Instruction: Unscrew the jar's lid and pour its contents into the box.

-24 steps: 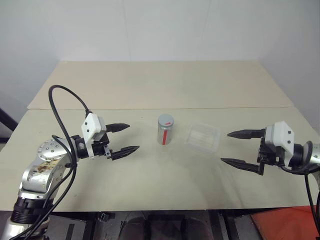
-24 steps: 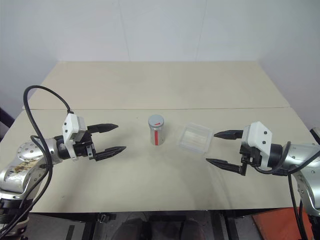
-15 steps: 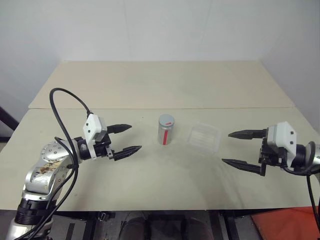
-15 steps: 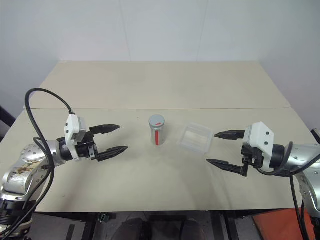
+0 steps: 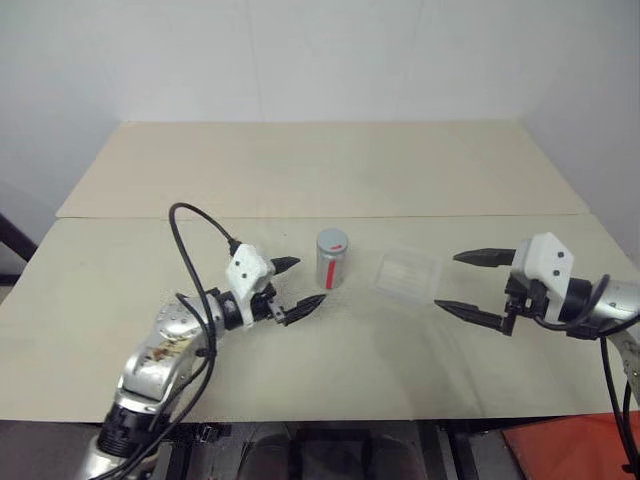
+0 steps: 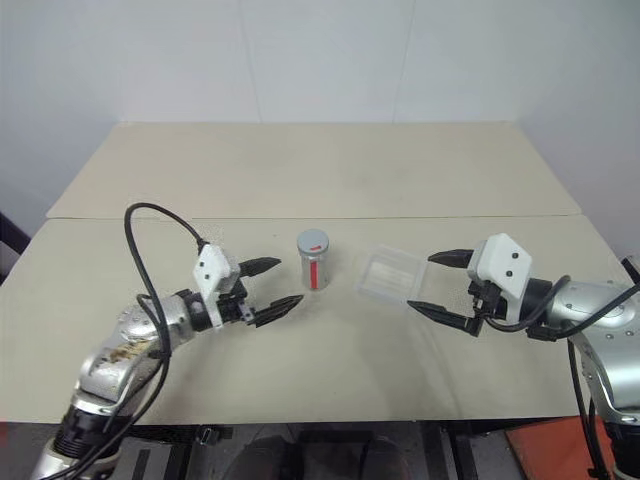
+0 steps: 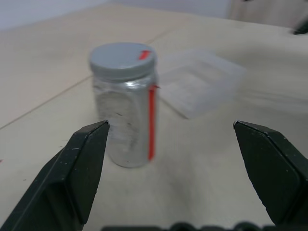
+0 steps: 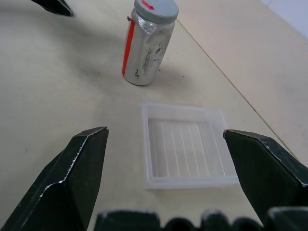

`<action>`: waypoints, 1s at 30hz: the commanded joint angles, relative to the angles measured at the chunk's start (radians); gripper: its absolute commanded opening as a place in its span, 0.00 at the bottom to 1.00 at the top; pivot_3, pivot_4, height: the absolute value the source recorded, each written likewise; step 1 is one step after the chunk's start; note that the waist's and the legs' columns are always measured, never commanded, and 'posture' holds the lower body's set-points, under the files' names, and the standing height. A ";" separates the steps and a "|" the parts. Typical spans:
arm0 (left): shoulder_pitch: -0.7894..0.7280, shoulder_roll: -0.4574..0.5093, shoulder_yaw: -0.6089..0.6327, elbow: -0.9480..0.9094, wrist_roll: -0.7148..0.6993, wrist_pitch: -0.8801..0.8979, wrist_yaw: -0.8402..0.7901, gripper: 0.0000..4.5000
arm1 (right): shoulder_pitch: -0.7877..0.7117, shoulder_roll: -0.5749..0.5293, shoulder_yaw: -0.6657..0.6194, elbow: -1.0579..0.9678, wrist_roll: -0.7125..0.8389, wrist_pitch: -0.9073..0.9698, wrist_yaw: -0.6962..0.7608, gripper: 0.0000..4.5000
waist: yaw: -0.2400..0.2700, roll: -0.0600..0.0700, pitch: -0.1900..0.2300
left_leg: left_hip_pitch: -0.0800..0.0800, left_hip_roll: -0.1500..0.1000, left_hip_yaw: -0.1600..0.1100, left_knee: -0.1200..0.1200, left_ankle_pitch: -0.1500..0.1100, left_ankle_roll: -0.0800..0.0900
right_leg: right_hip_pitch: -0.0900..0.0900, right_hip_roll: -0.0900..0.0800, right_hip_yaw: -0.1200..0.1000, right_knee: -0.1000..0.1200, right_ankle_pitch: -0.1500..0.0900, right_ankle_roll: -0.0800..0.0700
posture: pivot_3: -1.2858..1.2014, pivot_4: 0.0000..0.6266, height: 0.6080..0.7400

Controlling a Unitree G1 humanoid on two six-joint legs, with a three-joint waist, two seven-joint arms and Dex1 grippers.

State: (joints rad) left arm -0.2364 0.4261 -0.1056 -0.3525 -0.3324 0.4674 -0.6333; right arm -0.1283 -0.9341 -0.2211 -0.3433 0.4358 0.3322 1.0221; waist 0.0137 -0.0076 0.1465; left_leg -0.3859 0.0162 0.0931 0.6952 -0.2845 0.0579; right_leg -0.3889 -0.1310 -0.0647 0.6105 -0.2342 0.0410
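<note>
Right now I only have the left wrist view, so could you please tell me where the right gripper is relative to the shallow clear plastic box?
Observer: The right gripper hovers just past the shallow clear plastic box, on the side away from the jar, open and holding nothing.
Operator: Thank you. Is the box touching the small clear jar with the red stripe?
Observer: No, the small clear jar with the red stripe stands apart from it, with bare beige table between.
Operator: And how close is my left gripper?
Observer: The left gripper is open beside the jar, not touching it; the round grey lid is on.
</note>
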 commanded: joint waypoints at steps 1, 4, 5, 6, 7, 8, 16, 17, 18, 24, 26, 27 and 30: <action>-0.006 -0.053 -0.022 -0.038 0.059 0.021 0.117 1.00 | -0.022 0.002 -0.010 -0.017 -0.006 -0.001 -0.022 0.99 | 0.001 0.000 0.000 | 0.000 0.000 0.000 0.000 0.000 0.000 | 0.000 0.000 0.000 0.000 0.000 0.000 | 0.52 0.24 1.00; 0.004 -0.111 -0.035 -0.049 0.091 0.047 0.202 1.00 | -0.022 0.003 -0.010 -0.020 -0.008 0.000 -0.028 0.99 | 0.001 0.000 0.000 | 0.000 0.000 0.000 0.000 0.000 0.000 | 0.000 0.000 0.000 0.000 0.000 0.000 | 0.52 0.24 1.00; 0.009 -0.129 -0.039 -0.050 0.104 0.042 0.227 1.00 | -0.021 0.005 -0.010 -0.022 -0.009 0.000 -0.033 0.99 | 0.001 0.000 0.000 | 0.000 0.000 0.000 0.000 0.000 0.000 | 0.000 0.000 0.000 0.000 0.000 0.000 | 0.52 0.24 1.00; 0.015 -0.143 -0.046 -0.052 0.116 0.041 0.246 1.00 | -0.022 0.009 -0.011 -0.024 -0.007 0.008 -0.044 0.99 | 0.001 0.000 0.000 | 0.000 0.000 0.000 0.000 0.000 0.000 | 0.000 0.000 0.000 0.000 0.000 0.000 | 0.52 0.24 1.00; 0.020 -0.155 -0.049 -0.054 0.121 0.038 0.257 1.00 | -0.024 0.013 -0.011 -0.025 -0.007 0.015 -0.054 0.99 | 0.001 0.000 0.000 | 0.000 0.000 0.000 0.000 0.000 0.000 | 0.000 0.000 0.000 0.000 0.000 0.000 | 0.52 0.24 1.00; 0.027 -0.172 -0.049 -0.057 0.118 0.036 0.269 1.00 | -0.026 0.015 -0.007 -0.025 -0.014 0.019 -0.063 0.99 | 0.001 0.000 0.000 | 0.000 0.000 0.000 0.000 0.000 0.000 | 0.000 0.000 0.000 0.000 0.000 0.000 | 0.52 0.24 1.00; 0.046 -0.216 -0.120 -0.064 0.178 0.011 0.310 1.00 | -0.023 0.021 -0.004 -0.045 -0.015 0.031 -0.082 0.99 | 0.002 0.000 0.000 | 0.000 0.000 0.000 0.000 0.000 0.000 | 0.000 0.000 0.000 0.000 0.000 0.000 | 0.52 0.24 1.00; 0.050 -0.234 -0.125 -0.066 0.180 0.014 0.326 1.00 | -0.022 0.021 -0.005 -0.048 -0.014 0.032 -0.083 0.99 | 0.002 0.000 0.000 | 0.000 0.000 0.000 0.000 0.000 0.001 | 0.000 0.000 0.000 0.000 0.000 0.000 | 0.52 0.24 1.00; 0.054 -0.254 -0.130 -0.070 0.183 0.018 0.343 1.00 | -0.020 0.021 -0.007 -0.051 -0.014 0.034 -0.084 0.99 | 0.002 0.000 0.000 | 0.000 0.000 0.000 0.000 0.000 0.001 | 0.000 0.000 0.000 0.000 0.000 0.000 | 0.52 0.24 1.00; 0.051 -0.338 -0.174 -0.031 0.288 -0.002 0.464 1.00 | -0.010 0.022 -0.014 -0.067 -0.013 0.041 -0.092 0.99 | 0.005 0.000 0.000 | 0.000 0.000 -0.001 0.000 -0.001 0.001 | 0.000 -0.001 0.000 0.000 0.000 0.000 | 0.52 0.24 1.00; 0.045 -0.352 -0.170 -0.017 0.295 0.007 0.474 1.00 | -0.006 0.022 -0.019 -0.073 -0.011 0.044 -0.095 0.99 | 0.005 0.000 0.000 | 0.000 0.000 -0.001 0.000 -0.001 0.001 | 0.000 -0.001 0.000 0.000 0.000 0.000 | 0.52 0.24 1.00; 0.043 -0.355 -0.170 -0.013 0.298 0.008 0.476 1.00 | -0.005 0.022 -0.021 -0.074 -0.010 0.044 -0.096 0.99 | 0.005 0.000 0.000 | 0.000 0.000 -0.001 0.000 -0.001 0.001 | 0.000 -0.001 0.000 0.000 0.000 0.000 | 0.52 0.24 1.00; 0.037 -0.359 -0.169 -0.003 0.299 0.008 0.469 1.00 | -0.001 0.024 -0.022 -0.078 -0.009 0.043 -0.099 0.99 | 0.005 0.000 0.000 | 0.000 0.000 -0.001 0.000 -0.001 0.003 | 0.000 -0.001 0.000 0.000 0.000 0.000 | 0.52 0.24 1.00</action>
State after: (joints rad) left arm -0.1851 0.0745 -0.2773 -0.3412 -0.0391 0.4953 -0.1655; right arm -0.1295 -0.9120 -0.2089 -0.3849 0.4151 0.3756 0.9332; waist 0.0183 -0.0078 0.1465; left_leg -0.3863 0.0162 0.0926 0.6952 -0.2859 0.0605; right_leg -0.3892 -0.1317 -0.0647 0.6102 -0.2342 0.0409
